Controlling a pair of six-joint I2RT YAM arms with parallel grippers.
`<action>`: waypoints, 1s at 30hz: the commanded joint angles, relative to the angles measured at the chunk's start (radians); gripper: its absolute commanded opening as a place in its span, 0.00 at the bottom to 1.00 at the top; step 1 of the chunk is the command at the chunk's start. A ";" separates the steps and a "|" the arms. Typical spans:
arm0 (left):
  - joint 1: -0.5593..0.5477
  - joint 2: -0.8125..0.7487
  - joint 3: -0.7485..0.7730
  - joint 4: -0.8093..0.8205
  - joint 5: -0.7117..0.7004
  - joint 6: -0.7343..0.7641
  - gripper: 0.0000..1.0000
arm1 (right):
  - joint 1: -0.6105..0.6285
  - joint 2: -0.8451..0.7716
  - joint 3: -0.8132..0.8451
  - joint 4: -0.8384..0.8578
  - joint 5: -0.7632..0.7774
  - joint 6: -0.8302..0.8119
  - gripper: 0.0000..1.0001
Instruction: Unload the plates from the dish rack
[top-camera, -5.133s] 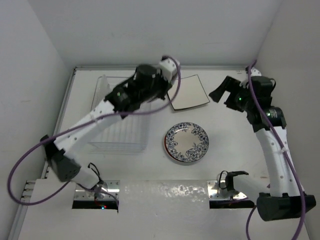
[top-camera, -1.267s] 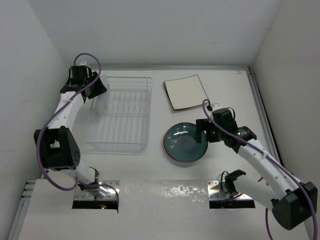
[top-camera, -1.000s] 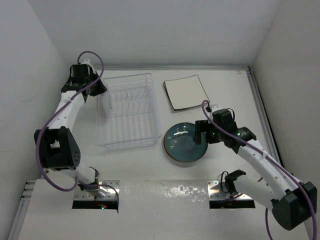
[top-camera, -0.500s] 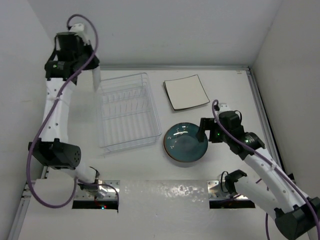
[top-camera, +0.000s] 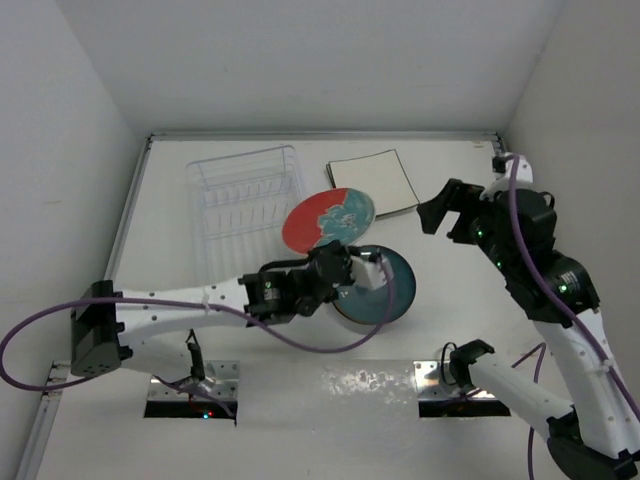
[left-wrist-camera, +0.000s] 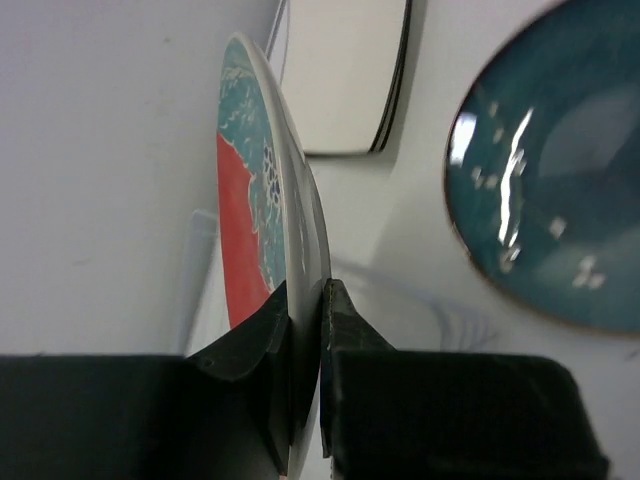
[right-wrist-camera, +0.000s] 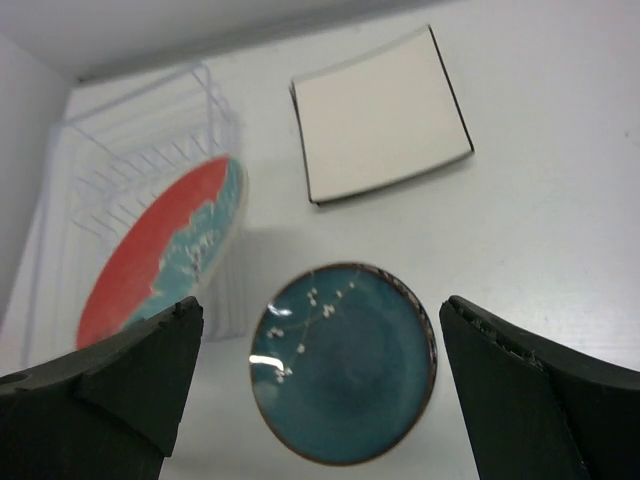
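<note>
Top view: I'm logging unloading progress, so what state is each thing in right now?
dish rack, no plates visible in its slots.
red plate, lifted and tilted, clamped at its rim.
left gripper, shut on the red plate.
right gripper, open, holding nothing, raised.
teal plate, lying flat, face up.
square plates, stacked flat beside the rack.

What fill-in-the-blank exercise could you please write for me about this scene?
The left end effector is shut on the rim of a round plate whose face is teal and ___.
The right end effector is ___ and holds nothing.
The cream plates beyond the teal plate are ___ in shape.
Missing words: red; open; square.
</note>
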 joint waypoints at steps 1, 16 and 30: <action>-0.073 -0.177 -0.111 0.543 -0.348 0.427 0.00 | -0.003 0.031 0.118 -0.048 -0.002 -0.009 0.99; -0.337 -0.243 -0.435 0.828 -0.344 0.707 0.00 | -0.004 0.217 0.075 0.085 -0.607 -0.034 0.96; -0.445 -0.189 -0.441 0.830 -0.365 0.693 0.01 | -0.004 0.248 -0.149 0.319 -0.748 0.085 0.33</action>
